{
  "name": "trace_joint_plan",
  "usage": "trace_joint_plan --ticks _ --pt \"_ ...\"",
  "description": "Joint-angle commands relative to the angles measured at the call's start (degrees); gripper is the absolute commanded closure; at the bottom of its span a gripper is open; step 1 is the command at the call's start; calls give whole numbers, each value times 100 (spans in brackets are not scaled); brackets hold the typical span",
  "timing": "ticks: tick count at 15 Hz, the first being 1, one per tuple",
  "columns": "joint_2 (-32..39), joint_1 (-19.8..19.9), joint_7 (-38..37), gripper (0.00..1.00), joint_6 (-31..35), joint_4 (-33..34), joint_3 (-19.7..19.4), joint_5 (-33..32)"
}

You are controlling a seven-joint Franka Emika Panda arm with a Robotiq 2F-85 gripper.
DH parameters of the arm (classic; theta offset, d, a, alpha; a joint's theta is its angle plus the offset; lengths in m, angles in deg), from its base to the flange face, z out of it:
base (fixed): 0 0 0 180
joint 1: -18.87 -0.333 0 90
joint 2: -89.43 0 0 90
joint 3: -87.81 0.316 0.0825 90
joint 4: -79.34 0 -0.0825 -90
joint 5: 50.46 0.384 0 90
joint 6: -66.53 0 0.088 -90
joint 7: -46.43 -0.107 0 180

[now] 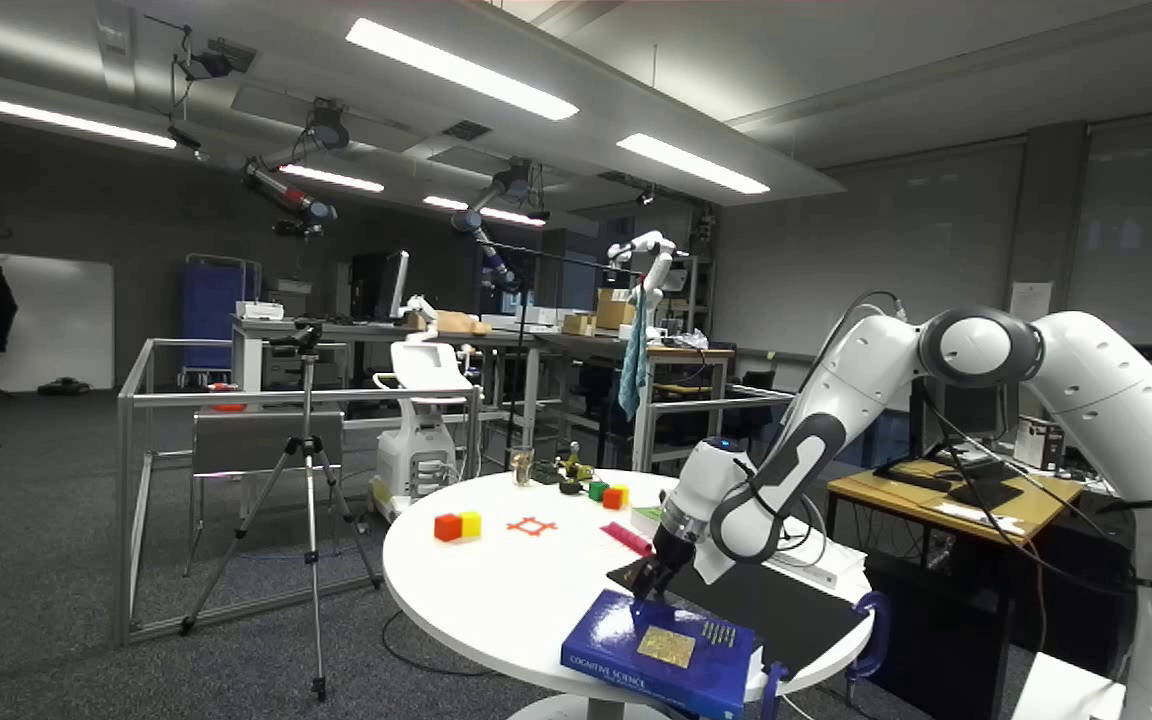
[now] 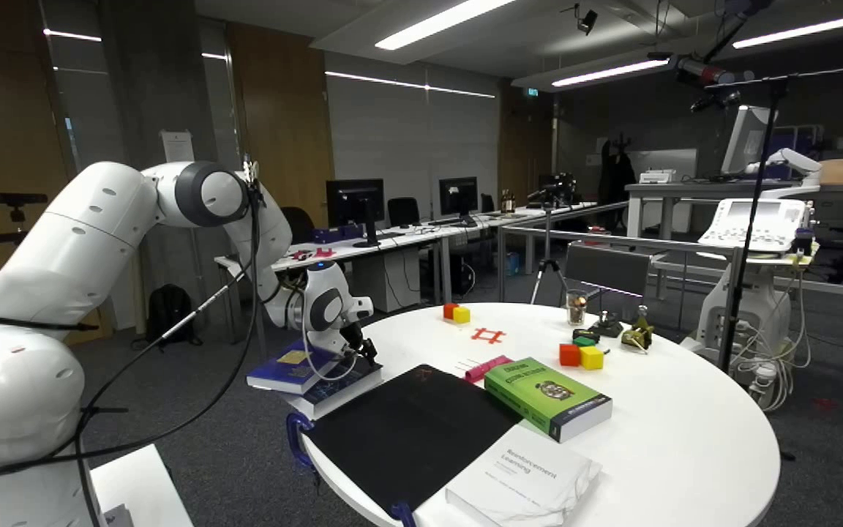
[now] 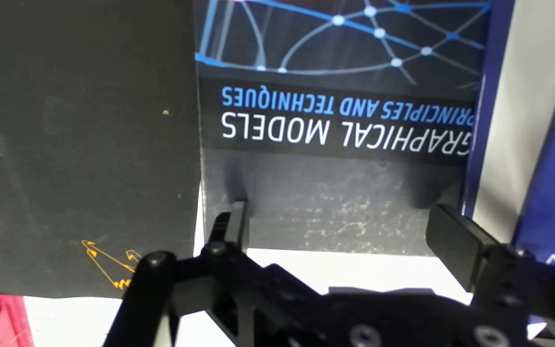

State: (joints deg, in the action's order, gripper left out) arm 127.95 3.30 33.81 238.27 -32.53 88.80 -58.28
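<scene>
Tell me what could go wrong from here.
The blue Cognitive Science book appears to overhang the edge of the table, so a nudge from the nearby gripper might tip it off. The open fingers appear to be over the cover of the Graphical Models book, so lowering them could press or scrape it.

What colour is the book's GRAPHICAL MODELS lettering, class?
The lettering is white, clearest in the wrist view.
</scene>
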Motion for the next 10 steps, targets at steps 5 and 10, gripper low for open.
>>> trace_joint_plan --ticks 5,10 --pt "-79 -30 232 0 111 -85 -62 120" --pt "-295 -189 118 0 101 -229 -401 39"
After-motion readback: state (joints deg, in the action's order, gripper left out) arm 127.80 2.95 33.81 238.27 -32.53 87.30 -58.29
